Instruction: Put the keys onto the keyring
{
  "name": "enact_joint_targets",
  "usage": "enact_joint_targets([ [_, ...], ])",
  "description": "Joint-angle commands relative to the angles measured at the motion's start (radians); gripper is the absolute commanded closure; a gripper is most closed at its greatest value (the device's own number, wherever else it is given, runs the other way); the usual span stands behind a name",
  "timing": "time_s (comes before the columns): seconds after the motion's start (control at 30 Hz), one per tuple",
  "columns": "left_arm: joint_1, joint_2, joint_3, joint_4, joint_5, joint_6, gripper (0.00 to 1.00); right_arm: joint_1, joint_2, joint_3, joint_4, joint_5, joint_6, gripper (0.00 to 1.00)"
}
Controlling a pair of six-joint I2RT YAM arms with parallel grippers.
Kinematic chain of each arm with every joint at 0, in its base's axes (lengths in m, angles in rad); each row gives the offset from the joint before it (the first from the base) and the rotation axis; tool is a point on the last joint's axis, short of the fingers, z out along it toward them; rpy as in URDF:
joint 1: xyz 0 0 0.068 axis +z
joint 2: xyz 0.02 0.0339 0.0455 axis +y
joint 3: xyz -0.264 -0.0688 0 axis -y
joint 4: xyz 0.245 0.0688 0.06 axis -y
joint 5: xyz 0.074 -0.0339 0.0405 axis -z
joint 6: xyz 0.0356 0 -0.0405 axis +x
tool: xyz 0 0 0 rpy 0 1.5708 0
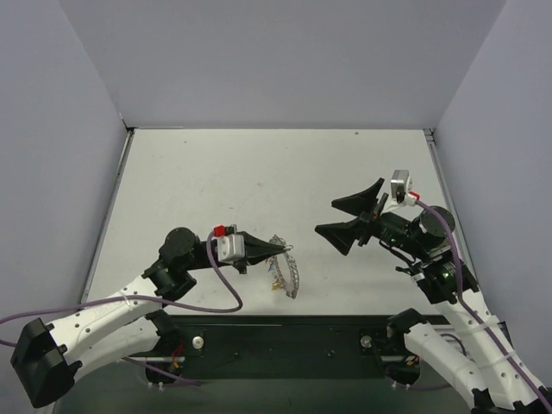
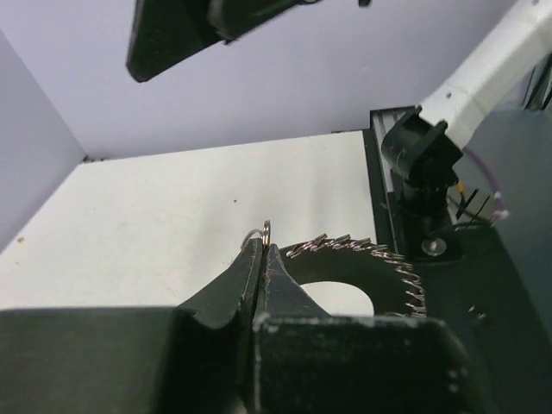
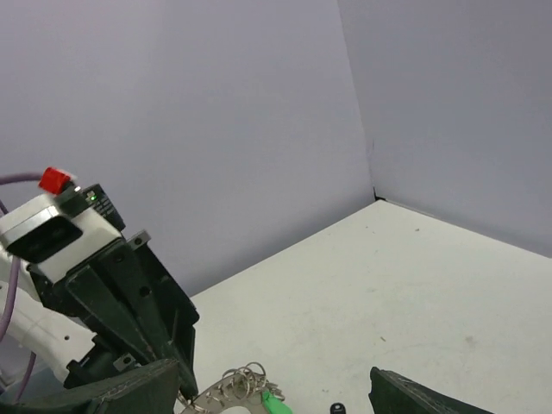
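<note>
Steadiness on the left side matters most for this step, which looks like presenting the ring so that a key can be fed onto it. The left tool has its jaws pressed fully together on the rim of the keyring, pinching just below a thin wire loop that pokes up past the fingertips. It would do well to hold that pinch firm and the ring unmoving, tilted on edge near the front of the desk, between the two arms; whether the ring's lower edge rests on the desk cannot be told. To the right, the right tool stands wide open with nothing in it, near the ring but apart from it. It should probably take one key by its plastic head and close slowly, since so small a thing could skid away. The keyring is silvery, with a bumpy, chain-like rim around a wide hole. In the right wrist view a green key sits right against it, threaded or merely touching, impossible to say.
</note>
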Motion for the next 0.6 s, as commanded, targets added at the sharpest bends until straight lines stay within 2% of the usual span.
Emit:
enact_joint_targets([
  [0.0,-0.028,-0.056,-0.082,0.273,0.004,0.22,1.0,-0.006,0.022,-0.008,0.074,-0.001,-0.027,0.07],
  [0.07,-0.032,-0.063,-0.085,0.265,0.048,0.282,1.0,-0.009,0.033,-0.01,0.074,-0.006,-0.031,0.07],
  [0.17,-0.046,-0.085,-0.119,0.282,0.163,0.469,1.0,-0.012,0.047,-0.014,0.074,-0.012,-0.04,0.07],
  [0.3,-0.165,-0.119,-0.249,0.44,0.092,0.753,1.0,-0.017,0.06,-0.022,0.074,-0.014,-0.053,0.07],
  [0.4,-0.205,-0.12,-0.256,0.443,0.079,0.883,1.0,-0.026,0.079,-0.028,0.074,-0.015,-0.059,0.08],
  [0.57,-0.218,-0.102,-0.245,0.466,0.116,0.941,1.0,-0.038,0.1,-0.031,0.074,-0.024,-0.069,0.08],
])
